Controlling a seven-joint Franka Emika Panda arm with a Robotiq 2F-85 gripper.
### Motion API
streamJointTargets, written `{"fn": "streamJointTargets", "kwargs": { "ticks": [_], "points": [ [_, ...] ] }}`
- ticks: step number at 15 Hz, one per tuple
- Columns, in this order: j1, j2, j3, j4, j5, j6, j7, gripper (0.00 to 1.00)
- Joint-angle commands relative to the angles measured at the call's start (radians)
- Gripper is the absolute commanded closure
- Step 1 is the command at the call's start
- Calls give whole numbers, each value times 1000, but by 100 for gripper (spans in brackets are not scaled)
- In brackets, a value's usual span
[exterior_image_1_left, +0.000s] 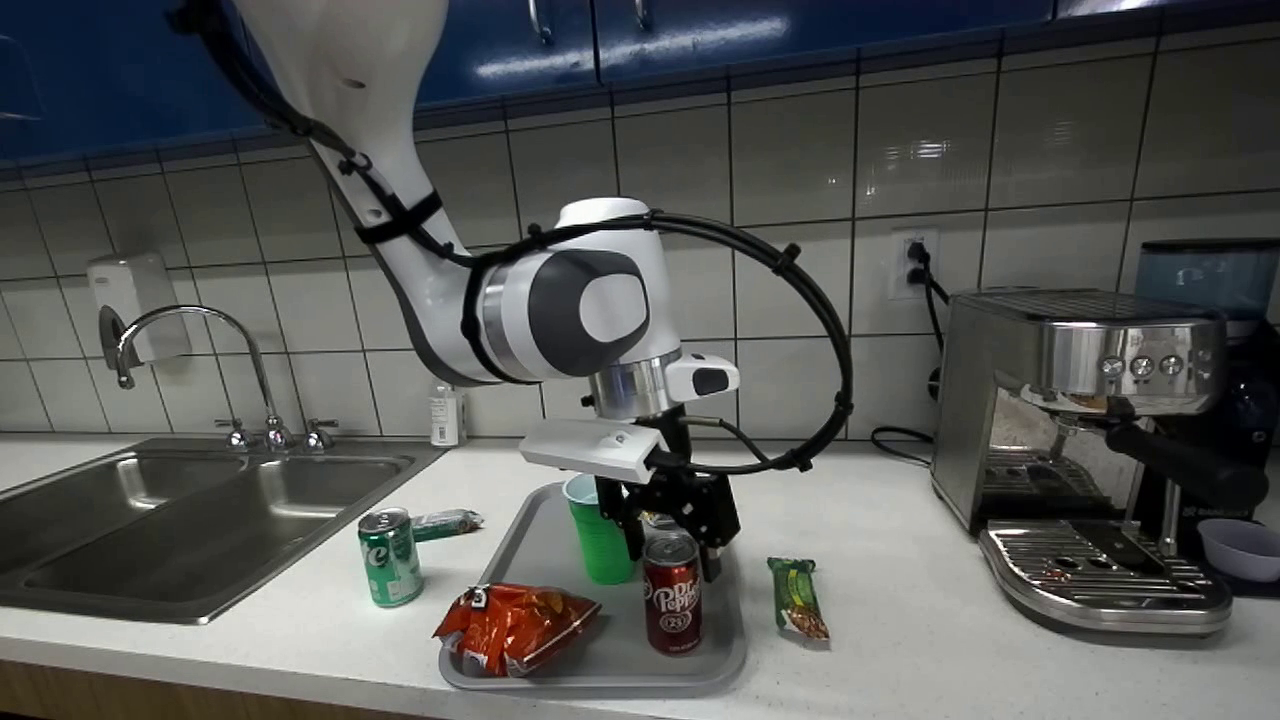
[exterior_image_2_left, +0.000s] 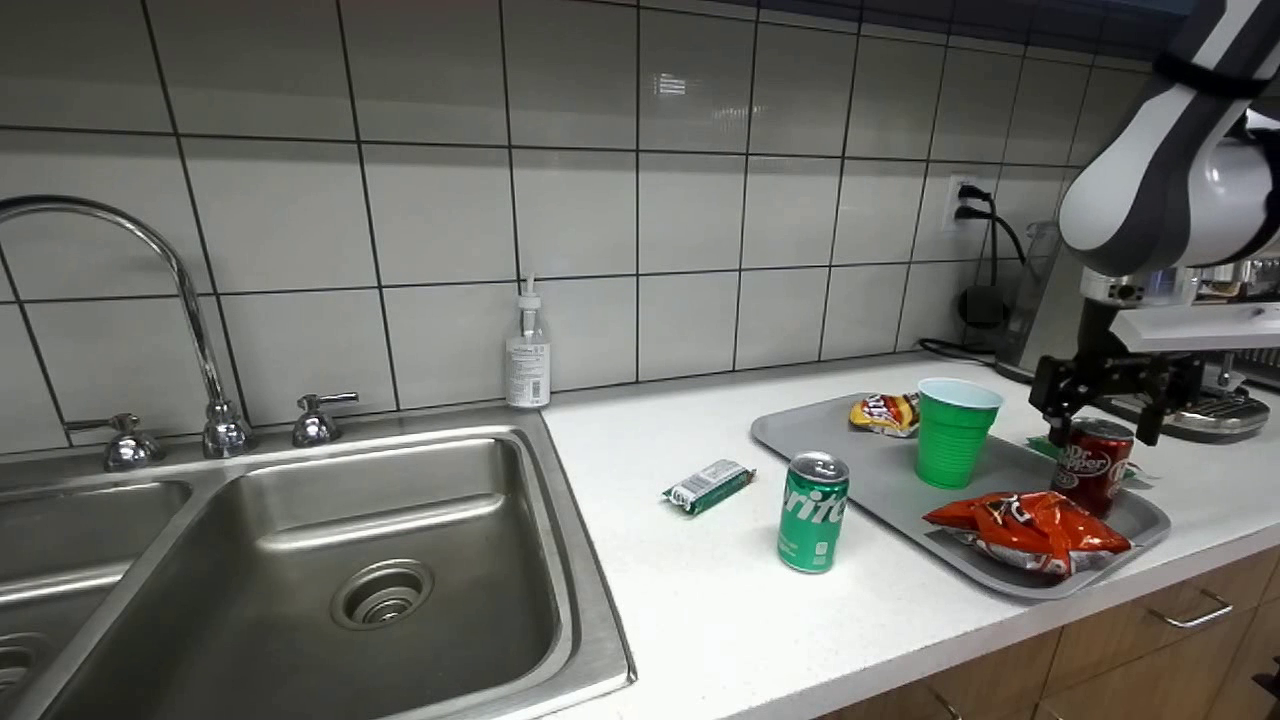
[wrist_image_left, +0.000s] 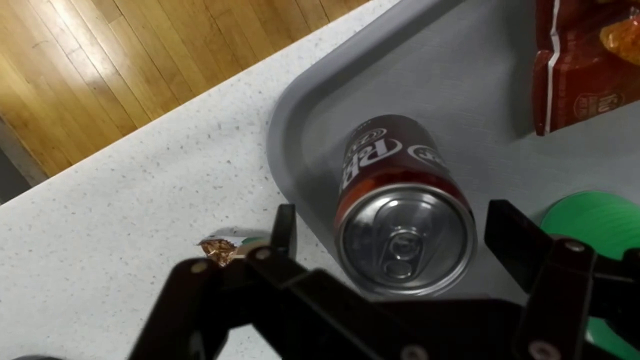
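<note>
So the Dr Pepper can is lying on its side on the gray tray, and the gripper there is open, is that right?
One thing is off: the Dr Pepper can is standing upright on the gray tray, not lying on its side, as both exterior views show. The gripper is indeed open.

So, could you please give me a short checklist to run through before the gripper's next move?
1. Gripper open: ok, its fingers are spread apart.
2. Soda can upright on the tray: ok.
3. Can between the fingers: ok, gaps show on both sides in the wrist view.
4. Chip bag apart from the can: ok.
5. Cup apart from the gripper: ok, a gap shows in an exterior view.
6. Can full: cannot tell from outside.
</note>
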Motion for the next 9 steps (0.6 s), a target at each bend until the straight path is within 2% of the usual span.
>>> {"fn": "streamJointTargets", "kwargs": {
  "ticks": [1,4,9],
  "points": [
    [8,17,0,16,-9,7,18,35],
    [7,18,-1,18,-7,4,15,58],
    [-3,-13,12,14,20,-14,-6,60]
  ]
}}
